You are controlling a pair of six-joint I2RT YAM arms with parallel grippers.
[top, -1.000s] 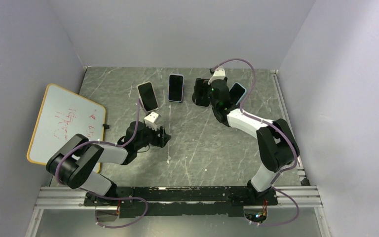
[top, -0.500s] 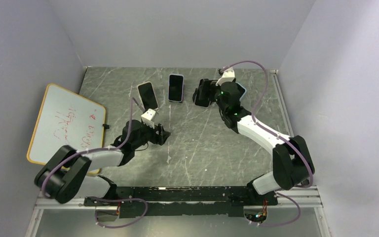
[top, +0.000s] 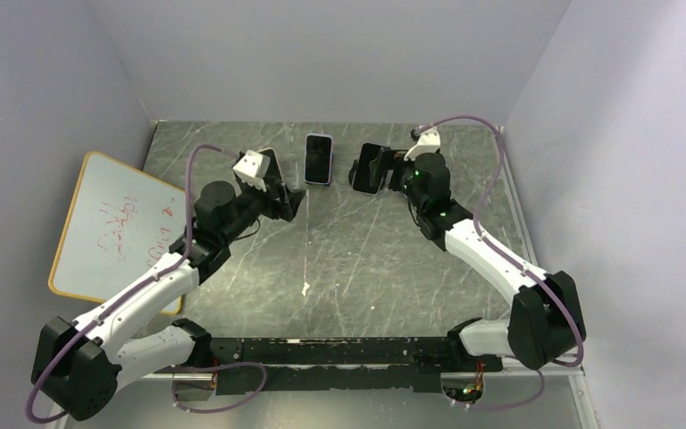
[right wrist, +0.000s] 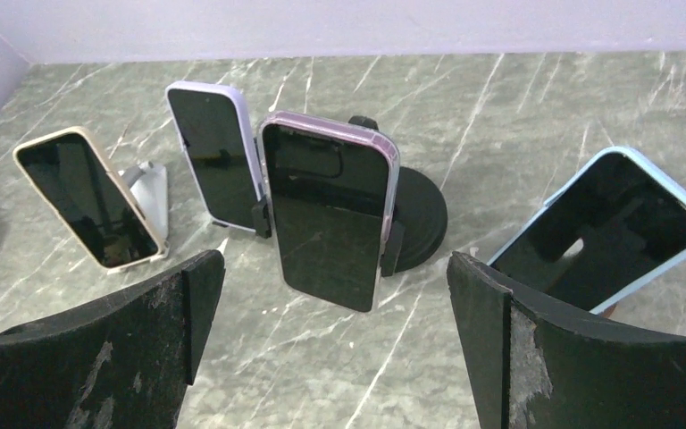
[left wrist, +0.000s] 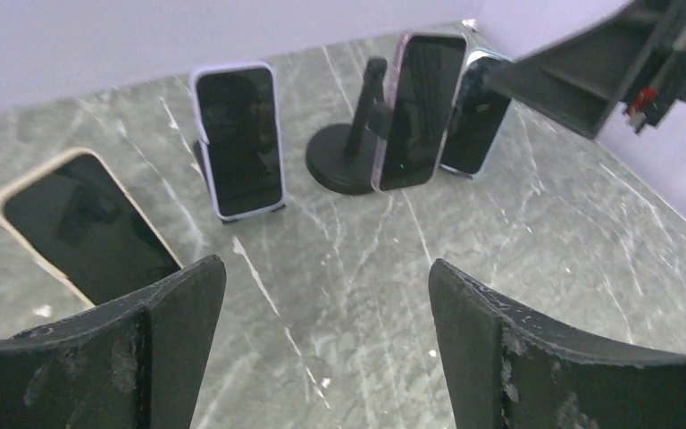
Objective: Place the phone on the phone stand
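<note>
Several phones stand in a row at the back. In the right wrist view, a beige-cased phone [right wrist: 89,197] leans on a silver stand [right wrist: 149,189]. A lavender phone [right wrist: 219,152] stands upright. A purple-cased phone [right wrist: 330,210] sits on a black round-base stand [right wrist: 422,214]. A light-blue phone [right wrist: 612,228] leans at the right. My right gripper [right wrist: 333,264] is open and empty, just in front of the purple-cased phone [top: 371,167]. My left gripper [left wrist: 322,273] is open and empty, near the beige phone [left wrist: 85,228], above the table.
A whiteboard [top: 116,223] with red writing leans at the left wall. The grey marble table [top: 357,259] is walled on three sides. In the top view the left wrist hides most of the beige phone, and the right arm hides the blue one.
My left arm lifted from the table and swung back toward the phones. My right arm rose a little and shifted slightly to the right, still close to the phone on the black stand.
</note>
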